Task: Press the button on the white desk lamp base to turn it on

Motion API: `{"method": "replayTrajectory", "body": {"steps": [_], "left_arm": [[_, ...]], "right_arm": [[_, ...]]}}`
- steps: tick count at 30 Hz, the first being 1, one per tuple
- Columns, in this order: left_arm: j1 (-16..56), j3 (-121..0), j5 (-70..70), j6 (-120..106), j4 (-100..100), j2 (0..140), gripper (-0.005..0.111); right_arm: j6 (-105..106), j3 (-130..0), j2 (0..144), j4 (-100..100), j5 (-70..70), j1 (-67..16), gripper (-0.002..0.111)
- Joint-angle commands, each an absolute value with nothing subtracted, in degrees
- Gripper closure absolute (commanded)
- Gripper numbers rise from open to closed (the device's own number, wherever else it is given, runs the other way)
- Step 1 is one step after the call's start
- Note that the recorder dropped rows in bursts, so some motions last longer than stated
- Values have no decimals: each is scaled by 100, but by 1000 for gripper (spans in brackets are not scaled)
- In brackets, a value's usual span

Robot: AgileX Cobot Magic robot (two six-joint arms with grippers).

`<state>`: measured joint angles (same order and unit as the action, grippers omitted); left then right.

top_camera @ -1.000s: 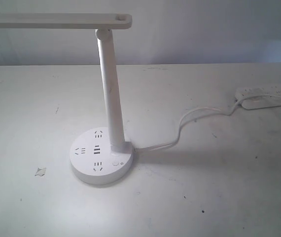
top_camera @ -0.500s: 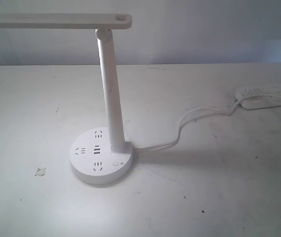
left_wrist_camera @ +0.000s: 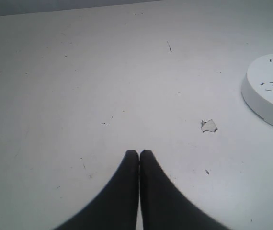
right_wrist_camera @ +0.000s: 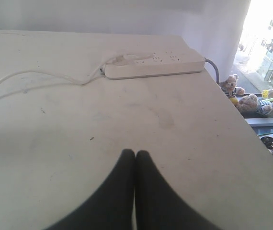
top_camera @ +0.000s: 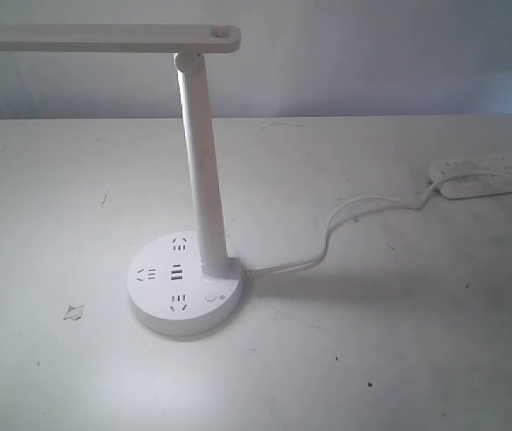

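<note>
Looking over the white table [top_camera: 400,350] from the exterior view, I see the white desk lamp base [top_camera: 159,293] standing left of centre. Its top carries dark socket slots [top_camera: 178,270] and a tall stem [top_camera: 204,171], which leans slightly and bears the long lamp head [top_camera: 103,38] stretching off to the left. The button [top_camera: 210,295] sits on the top of the base, just in front of the foot of the stem, and nothing is touching it. A white cable [top_camera: 328,235] runs from the base to the power strip [top_camera: 489,175] at the far right edge of the table.

My left gripper [left_wrist_camera: 139,154] hangs above bare tabletop with its dark fingers pressed together and nothing between them. A chipped fleck [left_wrist_camera: 208,125] lies between it and the lamp base, which shows at the edge of that view, well apart from the fingertips. My right gripper [right_wrist_camera: 135,153] is likewise clenched on nothing, low over the table and pointing toward the power strip, well short of it.
</note>
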<state>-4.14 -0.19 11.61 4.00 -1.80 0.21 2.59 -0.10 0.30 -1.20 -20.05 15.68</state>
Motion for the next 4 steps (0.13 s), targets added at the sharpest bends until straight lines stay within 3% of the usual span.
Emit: {"method": "replayTrajectory", "body": {"steps": [1,4], "left_arm": [[-382,0,1153,399,-181,0,107],[-382,0,1153,399,-181,0,107]], "right_arm": [[233,0,0,-80,-1983,1609,108],[233,0,0,-80,-1983,1609,108]]}}
